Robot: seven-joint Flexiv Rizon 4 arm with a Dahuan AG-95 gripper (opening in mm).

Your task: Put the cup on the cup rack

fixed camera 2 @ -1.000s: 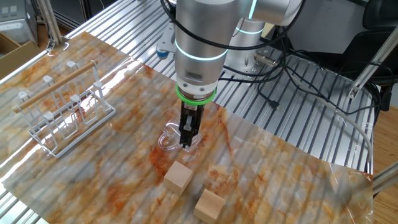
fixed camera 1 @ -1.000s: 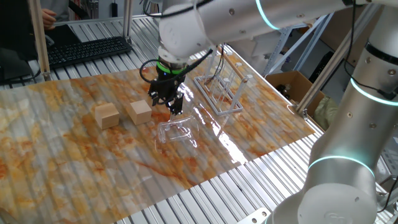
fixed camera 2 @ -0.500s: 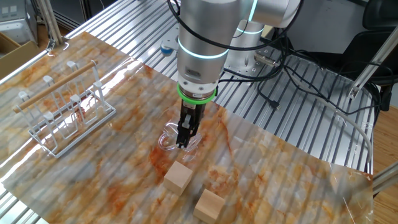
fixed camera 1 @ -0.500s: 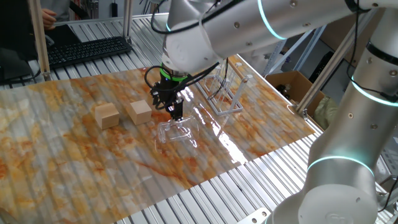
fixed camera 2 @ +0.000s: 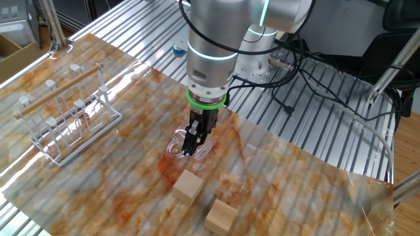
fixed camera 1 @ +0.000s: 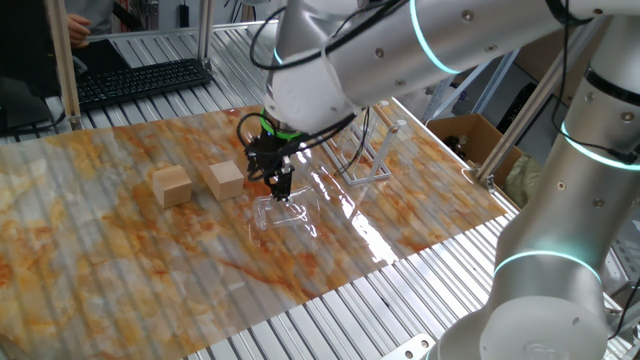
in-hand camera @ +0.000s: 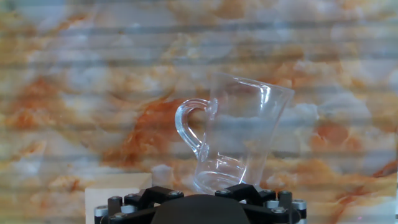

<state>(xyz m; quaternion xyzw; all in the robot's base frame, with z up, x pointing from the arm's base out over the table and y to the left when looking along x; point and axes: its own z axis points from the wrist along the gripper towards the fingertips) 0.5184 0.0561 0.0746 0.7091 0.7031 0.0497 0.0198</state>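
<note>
We hover over the clear glass handled cup (in-hand camera: 239,134), which lies on its side; nothing racked yet.
Our gripper (fixed camera 2: 191,147) is spread wide, empty; the thin clear-pegged cup rack (fixed camera 2: 69,121) waits at nine o'clock.

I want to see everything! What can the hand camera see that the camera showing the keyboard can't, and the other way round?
Only the hand view shows the cup's handle clearly, close up. Only the keyboard camera shows the cup rack, two wooden blocks, the keyboard and the open claw just above the cup. Both show the clear cup lying on its side on the marbled tabletop.
</note>
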